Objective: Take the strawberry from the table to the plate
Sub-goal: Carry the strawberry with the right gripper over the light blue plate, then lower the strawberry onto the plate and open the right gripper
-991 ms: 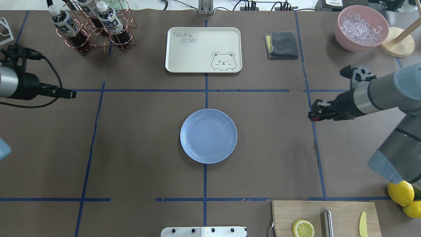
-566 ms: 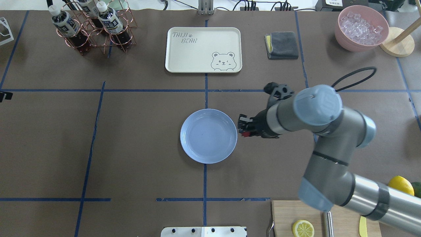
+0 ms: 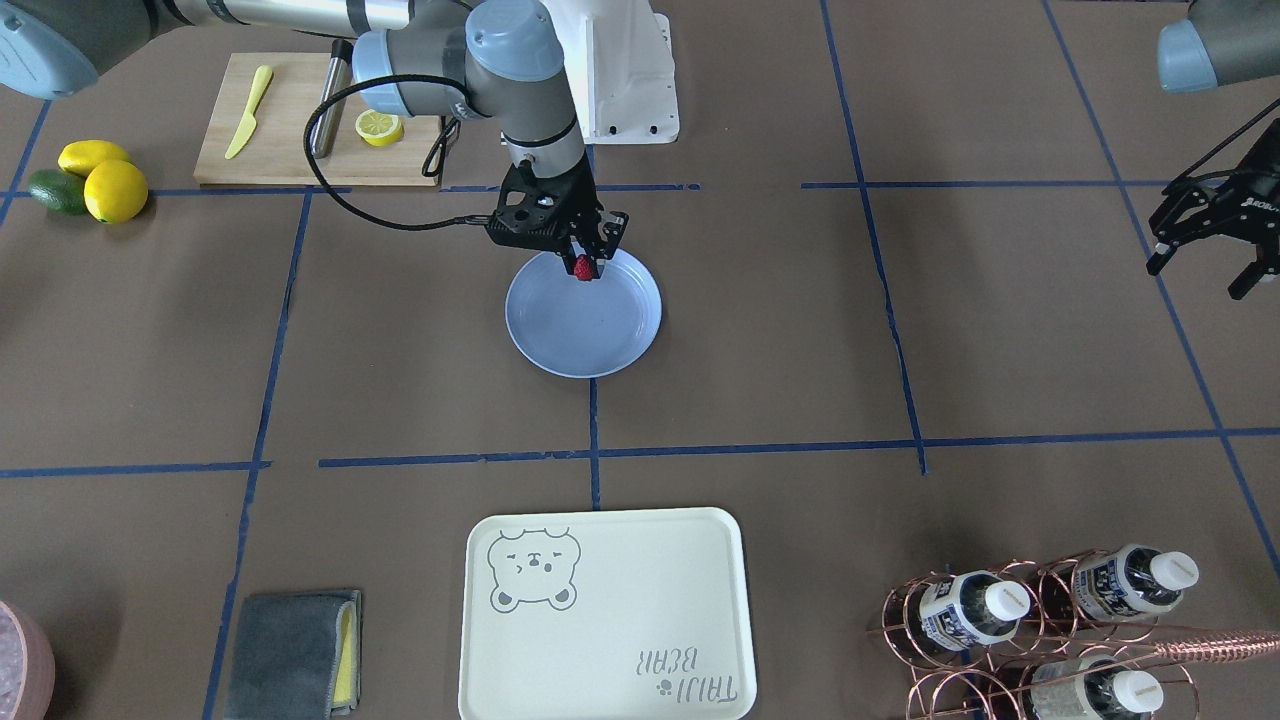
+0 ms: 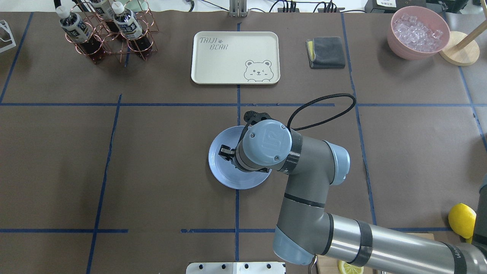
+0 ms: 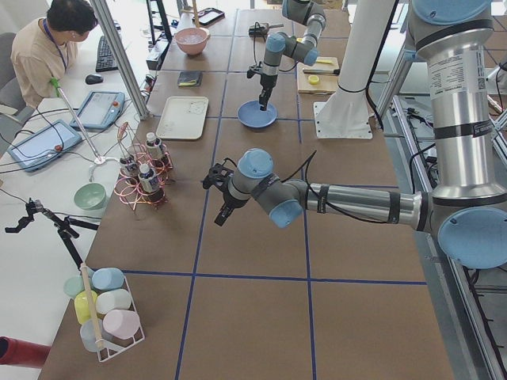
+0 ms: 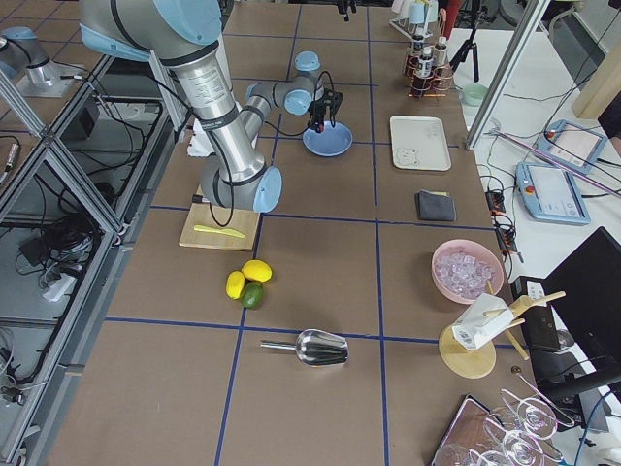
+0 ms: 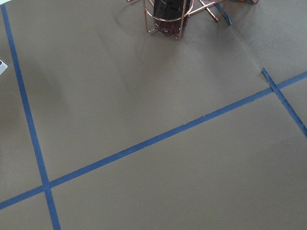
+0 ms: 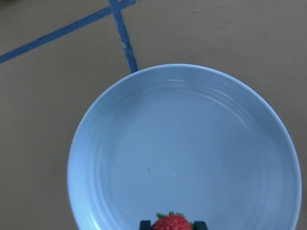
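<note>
A small red strawberry [image 3: 584, 267] hangs pinched in my right gripper [image 3: 586, 262], which is shut on it just above the near-robot side of the pale blue plate [image 3: 590, 335]. The right wrist view looks straight down: the strawberry [image 8: 171, 223] sits at the bottom edge between the black fingertips [image 8: 145, 224], over the plate [image 8: 182, 143]. From overhead the right wrist covers much of the plate [image 4: 221, 172] and hides the berry. My left gripper [image 3: 1198, 279] hovers open far off at the table's side, holding nothing.
A cream bear tray [image 3: 600, 610] and a copper bottle rack [image 3: 1040, 620] stand on the far side. A cutting board [image 3: 300, 120] with a lemon half, two lemons [image 3: 100, 175] and an avocado [image 3: 55, 190] lie near the robot base. A grey cloth [image 4: 326, 52] and pink ice bowl [image 4: 418, 32] sit at the back right.
My right arm has swung from the table's right side to above the plate, carrying the strawberry. The left arm has drawn back out of the overhead view.
</note>
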